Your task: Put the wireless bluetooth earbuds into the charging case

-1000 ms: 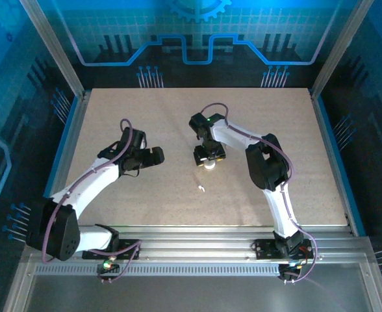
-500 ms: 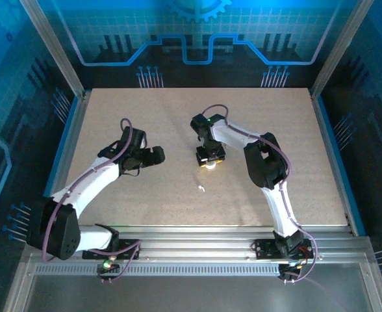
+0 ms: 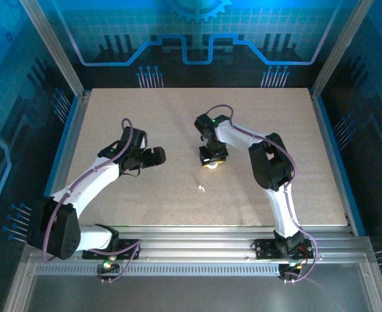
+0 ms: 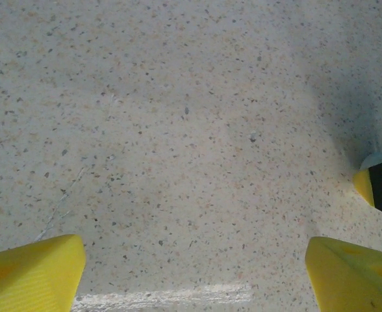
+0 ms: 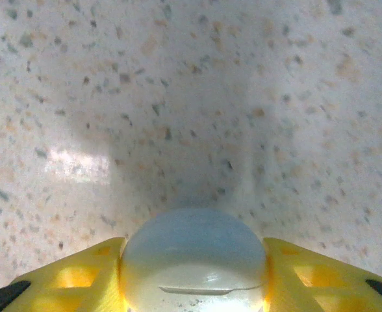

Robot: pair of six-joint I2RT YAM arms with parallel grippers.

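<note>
The charging case (image 5: 194, 250), a pale round pebble with its lid seam facing me, sits on the table between the yellow fingers (image 5: 74, 276) of my right gripper (image 5: 194, 273), which press on both its sides. From above, the right gripper (image 3: 211, 161) points down on the case (image 3: 210, 166) at the table's middle. One white earbud (image 3: 202, 188) lies as a tiny speck just nearer than it. My left gripper (image 3: 157, 156) hovers open to the left over bare table, with nothing between its fingers (image 4: 28, 276). The case's edge (image 4: 377, 160) peeks in at the right of the left wrist view.
The speckled beige table (image 3: 145, 117) is ringed by an aluminium frame (image 3: 67, 136) and blue walls. The right arm's elbow (image 3: 269, 162) rises to the right of the case.
The right gripper's fingers have closed in onto the case's sides, and the arm has shifted slightly to the right. The left arm has stayed put.
</note>
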